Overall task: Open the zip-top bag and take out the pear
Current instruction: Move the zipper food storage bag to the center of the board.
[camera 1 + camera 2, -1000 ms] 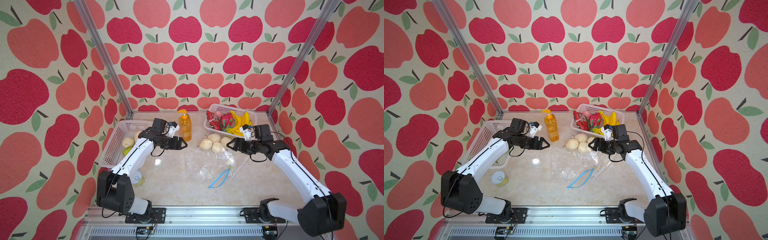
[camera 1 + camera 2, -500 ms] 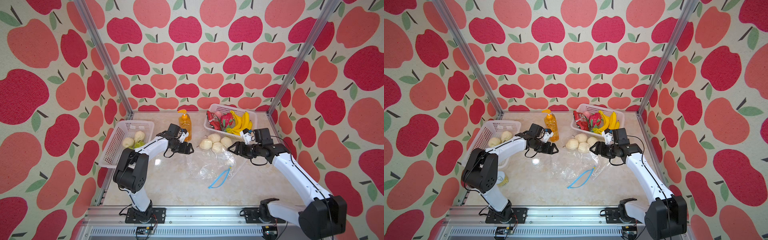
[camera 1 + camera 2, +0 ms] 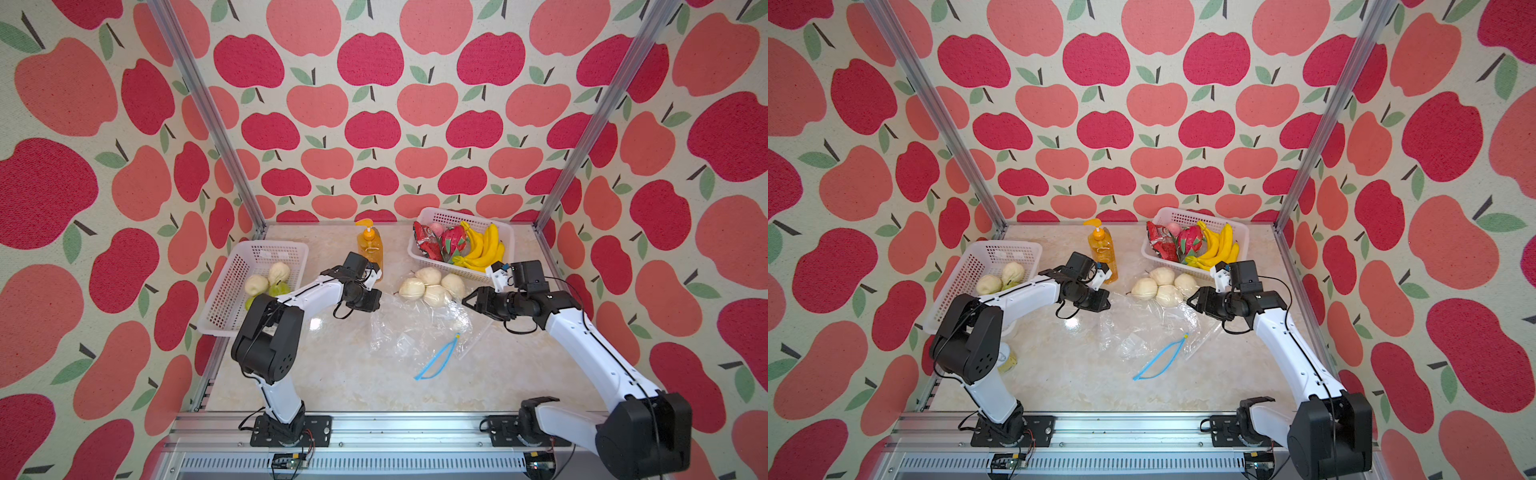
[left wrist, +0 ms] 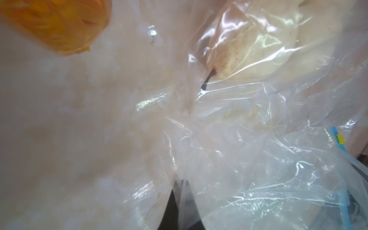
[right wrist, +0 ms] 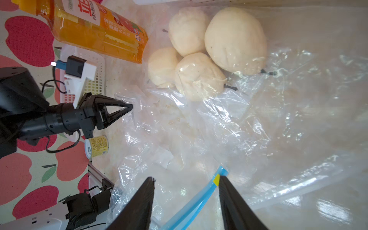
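Observation:
A clear zip-top bag (image 3: pixel 415 328) lies crumpled mid-table, its blue zip strip (image 3: pixel 438 359) gaping toward the front. Several pale pears (image 3: pixel 432 284) sit inside at its far end; the left wrist view shows one pear (image 4: pixel 249 49) with its stem through the plastic. My left gripper (image 3: pixel 376 301) (image 4: pixel 182 182) is shut on the bag's left edge, also seen in the right wrist view as the left gripper (image 5: pixel 129 107). At the bag's right side my right gripper (image 3: pixel 467 299) (image 5: pixel 186 179) stands open, well above the blue zip strip (image 5: pixel 191 207).
An orange soap bottle (image 3: pixel 369 245) stands just behind the left gripper. A white basket (image 3: pixel 266 245) with pears is at the left, and a second basket (image 3: pixel 440 214) with bananas and red fruit is at the back right. A small yellow can (image 3: pixel 1007 361) stands by the left arm.
My left arm came down to the bag and its jaws closed on the bag's edge. The right gripper's jaws narrowed partway over the bag's right side.

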Motion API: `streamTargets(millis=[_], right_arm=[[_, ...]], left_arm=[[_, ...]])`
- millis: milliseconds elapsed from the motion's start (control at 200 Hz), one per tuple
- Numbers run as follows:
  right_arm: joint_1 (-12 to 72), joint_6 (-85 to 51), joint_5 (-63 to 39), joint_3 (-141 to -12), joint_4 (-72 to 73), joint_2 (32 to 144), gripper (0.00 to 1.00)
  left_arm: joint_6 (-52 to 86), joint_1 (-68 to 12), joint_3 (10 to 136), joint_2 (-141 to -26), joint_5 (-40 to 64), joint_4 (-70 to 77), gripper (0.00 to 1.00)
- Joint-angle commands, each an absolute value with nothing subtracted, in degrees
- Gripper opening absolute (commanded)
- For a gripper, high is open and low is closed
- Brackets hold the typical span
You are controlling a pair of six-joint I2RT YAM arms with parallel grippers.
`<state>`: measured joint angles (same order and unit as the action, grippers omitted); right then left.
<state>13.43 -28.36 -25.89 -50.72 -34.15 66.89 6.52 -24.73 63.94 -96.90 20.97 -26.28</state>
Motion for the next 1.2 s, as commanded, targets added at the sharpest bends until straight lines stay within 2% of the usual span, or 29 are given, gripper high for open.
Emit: streamTargets(millis=[0, 150, 240, 300, 350, 400, 625, 660, 685, 730, 765, 830, 925, 1031, 1131, 1196], right_arm=[[11.56, -29.76, -23.54, -48.44, -34.96, 64.32, 0.45], [7.05, -30.5, -21.68, -46.0, -35.22, 62.86, 0.38], [3.68, -30.25, -21.89, -44.61, -35.24, 62.58, 0.39], [1.85, -30.11, -21.5, -43.87, -35.36, 62.49, 0.45], [0.85, -30.06, -20.78, -43.2, -35.27, 62.25, 0.58], [-0.03, -30.38, -20.21, -42.43, -34.92, 61.98, 0.64], [-3.0, -30.72, -21.6, -40.36, -31.08, 63.44, 0.77], [-3.46, -30.83, -22.08, -39.97, -29.97, 63.95, 0.79], [-3.83, -31.06, -22.48, -39.6, -28.98, 64.21, 0.79], [-4.6, -31.56, -23.65, -38.83, -27.1, 64.94, 0.8], [-5.22, -32.15, -25.1, -38.28, -25.52, 65.61, 0.8], [-5.65, -32.72, -27.42, -37.46, -22.18, 66.88, 0.79], [-5.63, -33.43, -29.22, -36.75, -18.15, 69.14, 0.78], [-5.7, -34.73, -31.87, -36.49, -13.89, 72.59, 0.71], [-5.63, -36.68, -34.46, -36.3, -9.85, 74.82, 0.6], [-5.39, -37.59, -34.07, -36.13, -8.65, 74.1, 0.47]], left_arm=[[7.05, -22.93, 63.2, -87.54, 9.79, -36.38, 0.0], [7.01, -13.92, 61.15, -80.28, 4.7, -40.72, 0.0], [5.25, -8.04, 61.4, -78.69, 4.34, -41.44, 0.0], [4.86, -4.86, 62.32, -78.85, 3.93, -41.03, 0.0], [5.61, -2.51, 63.56, -79.75, 4.99, -40.28, 0.0], [6.34, -1.56, 64.84, -81.34, 4.58, -38.78, 0.0], [7.07, -1.1, 72.24, -93.15, 5.92, -35.92, 0.0], [7.02, -1.06, 73.01, -94.36, 6.08, -35.68, 0.06], [6.96, -1.05, 73.62, -95.15, 5.85, -35.73, 0.14], [6.66, -1.06, 74.7, -95.85, 5.18, -36.0, 0.36], [6.35, -0.99, 75.52, -95.94, 4.81, -36.57, 0.49], [5.7, -1.1, 77.0, -95.04, 4.53, -37.89, 0.62], [5.69, -1.16, 77.14, -91.03, 4.73, -39.17, 0.71], [4.94, -1.78, 76.68, -86.61, 6.87, -41.76, 0.75], [3.21, -3.12, 77.23, -84.2, 8.6, -45.99, 0.75], [2.02, -4.48, 77.65, -83.03, 10.91, -47.8, 0.74]])
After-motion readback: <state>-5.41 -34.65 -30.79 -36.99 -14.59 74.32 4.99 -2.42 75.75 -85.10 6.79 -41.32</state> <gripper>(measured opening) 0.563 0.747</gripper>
